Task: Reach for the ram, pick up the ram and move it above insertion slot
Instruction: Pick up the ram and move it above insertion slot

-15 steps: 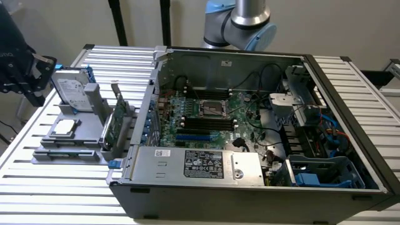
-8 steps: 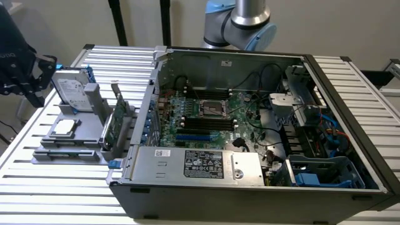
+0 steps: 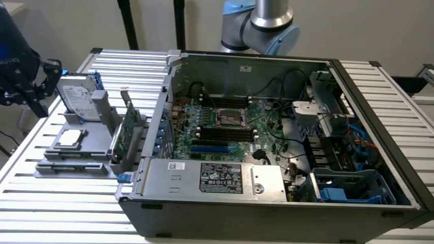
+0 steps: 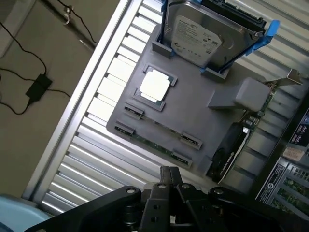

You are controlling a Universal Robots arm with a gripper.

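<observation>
The ram [image 4: 152, 143] is a thin green strip lying flat between small clips along the near edge of the grey holder [image 4: 193, 108]; in the exterior view the ram [image 3: 70, 166] sits at the holder's front. My gripper [image 4: 169, 173] hovers above the slatted table just outside that edge, fingers shut with nothing between them. In the exterior view the gripper [image 3: 32, 94] hangs at the far left, above and left of the holder [image 3: 95, 140]. The motherboard's long black memory slots [image 3: 227, 133] lie inside the open computer case [image 3: 271, 203], to the exterior view's right.
On the holder stand a silver hard drive [image 3: 76, 96], a square processor chip [image 3: 70, 137] and an upright green expansion card [image 3: 122, 132]. The case's wall [image 3: 162, 107] rises between holder and motherboard. Cables and a power brick [image 4: 37, 86] lie on the floor.
</observation>
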